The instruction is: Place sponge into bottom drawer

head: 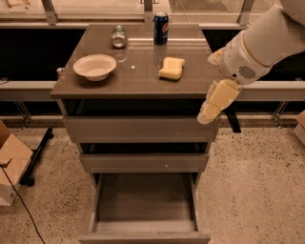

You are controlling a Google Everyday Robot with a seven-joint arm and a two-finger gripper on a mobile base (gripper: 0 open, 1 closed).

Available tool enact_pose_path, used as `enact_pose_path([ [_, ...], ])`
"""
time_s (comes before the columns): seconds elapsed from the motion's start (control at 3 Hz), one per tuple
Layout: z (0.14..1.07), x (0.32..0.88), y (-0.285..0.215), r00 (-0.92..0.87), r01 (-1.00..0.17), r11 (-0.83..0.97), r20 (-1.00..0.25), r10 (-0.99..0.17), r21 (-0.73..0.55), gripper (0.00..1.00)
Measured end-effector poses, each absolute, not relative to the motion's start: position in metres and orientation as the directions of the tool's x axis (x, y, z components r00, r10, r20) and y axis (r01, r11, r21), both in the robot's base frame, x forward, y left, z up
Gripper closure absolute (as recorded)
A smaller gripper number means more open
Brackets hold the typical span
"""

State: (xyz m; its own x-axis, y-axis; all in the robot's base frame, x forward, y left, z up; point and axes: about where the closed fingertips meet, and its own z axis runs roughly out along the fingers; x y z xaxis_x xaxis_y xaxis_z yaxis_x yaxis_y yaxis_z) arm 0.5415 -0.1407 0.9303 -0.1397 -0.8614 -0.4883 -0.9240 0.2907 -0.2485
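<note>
The sponge [171,68] is laid on the cabinet top [138,78]; the bottom drawer [145,202] is pulled open. The gripper [206,114] is held by the right front corner, fully open.

Speckled floor [252,190] low in frame; pale windows [95,5] along top; cardboard box [10,157] at left edge; gripper [206,116] right of centre.

Pale-yellow sponge [171,68], grey-brown bottom drawer [145,202], white bowl [95,66], blue can [160,28], yellowish jaws at right edge of cabinet [138,128]
</note>
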Motion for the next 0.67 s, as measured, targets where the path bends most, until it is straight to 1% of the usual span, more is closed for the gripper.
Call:
enact_pose_path([
  [0.33,0.926,0.560,-0.132,-0.161,-0.900,0.344,-0.527,-0.834,-0.269,0.00],
  [0.67,0.923,0.602,-0.120,-0.177,-0.861,0.418,-0.600,-0.780,-0.290,0.00],
])
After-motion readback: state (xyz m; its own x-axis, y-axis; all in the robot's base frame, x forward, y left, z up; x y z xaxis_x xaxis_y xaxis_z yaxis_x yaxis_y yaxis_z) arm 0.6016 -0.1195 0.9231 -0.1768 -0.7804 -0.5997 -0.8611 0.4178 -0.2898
